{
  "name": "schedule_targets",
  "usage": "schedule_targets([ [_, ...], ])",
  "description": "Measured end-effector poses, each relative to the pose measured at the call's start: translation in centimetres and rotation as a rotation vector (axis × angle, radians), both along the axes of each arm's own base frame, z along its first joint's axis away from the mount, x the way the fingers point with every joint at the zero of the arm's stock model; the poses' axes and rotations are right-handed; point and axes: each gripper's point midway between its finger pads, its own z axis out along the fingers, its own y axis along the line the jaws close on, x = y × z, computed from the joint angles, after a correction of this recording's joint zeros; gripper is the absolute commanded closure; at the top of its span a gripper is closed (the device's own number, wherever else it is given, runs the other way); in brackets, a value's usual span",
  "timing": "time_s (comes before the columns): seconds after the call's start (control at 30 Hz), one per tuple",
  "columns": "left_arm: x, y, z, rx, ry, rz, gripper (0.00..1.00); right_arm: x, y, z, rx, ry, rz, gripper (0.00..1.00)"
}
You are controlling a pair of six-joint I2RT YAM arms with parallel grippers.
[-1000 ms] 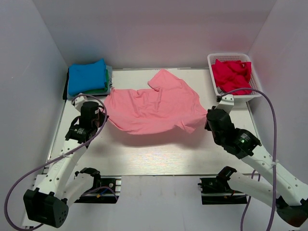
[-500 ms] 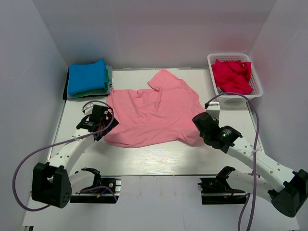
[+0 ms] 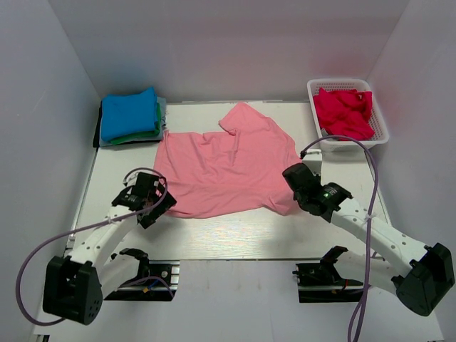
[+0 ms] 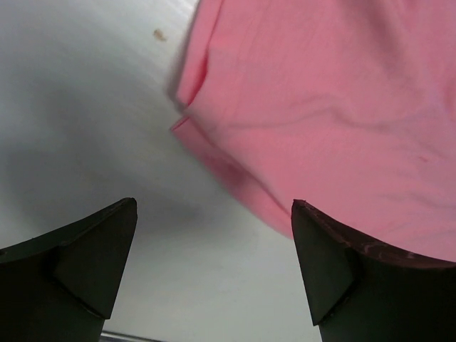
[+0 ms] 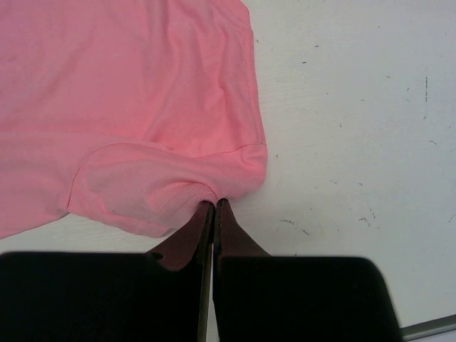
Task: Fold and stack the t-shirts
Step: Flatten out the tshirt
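Note:
The salmon pink t-shirt (image 3: 224,165) lies spread on the table's middle, one sleeve pointing to the back. My right gripper (image 3: 293,196) is shut on the pink t-shirt (image 5: 142,114) at its near right corner, and the fabric bunches at the tips of the right gripper (image 5: 214,204). Off the shirt's near left corner, my left gripper (image 3: 159,203) is open. In the left wrist view the left gripper (image 4: 214,239) has only bare table between its fingers, and the pink hem (image 4: 235,174) lies just beyond them. Folded blue and green t-shirts (image 3: 130,114) are stacked at the back left. A crimson t-shirt (image 3: 343,112) lies crumpled in the basket.
The white lattice basket (image 3: 350,83) stands at the back right corner. White walls close in the table on the left, back and right. A dark mat edge (image 3: 97,132) shows under the folded stack. Purple cables loop off both arms.
The left gripper opened, let go of the pink shirt and drew back toward the near edge. The shirt came down flat. The right arm sank toward the table, still gripping.

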Motion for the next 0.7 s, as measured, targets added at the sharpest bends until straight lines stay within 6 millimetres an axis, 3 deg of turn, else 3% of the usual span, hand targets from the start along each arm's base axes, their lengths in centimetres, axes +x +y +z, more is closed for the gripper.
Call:
schedule_targets([
  [0.23,-2.6,0.6,-1.2,-0.015,0.017,0.038,0.11,0.5,0.2,0.2,0.019,-0.009,0.007,1.00],
  [0.27,-2.8,0.6,-1.5,-0.012,0.033,0.041,0.15,0.6,0.2,0.2,0.021,-0.008,0.007,1.00],
  [0.4,-2.8,0.8,-2.9,0.015,0.101,0.052,0.16,0.6,0.2,0.2,0.024,-0.006,0.012,1.00],
  [0.53,-1.4,1.1,-3.0,0.048,0.095,0.064,0.19,0.6,0.3,0.1,0.029,0.000,0.016,1.00],
  [0.67,-0.2,1.7,-3.2,0.088,0.104,0.076,0.34,0.7,0.2,0.1,0.033,-0.001,0.010,1.00],
  [0.7,0.0,1.7,-3.2,0.096,0.106,0.077,0.44,0.8,0.1,0.1,0.035,-0.002,0.008,1.00],
])
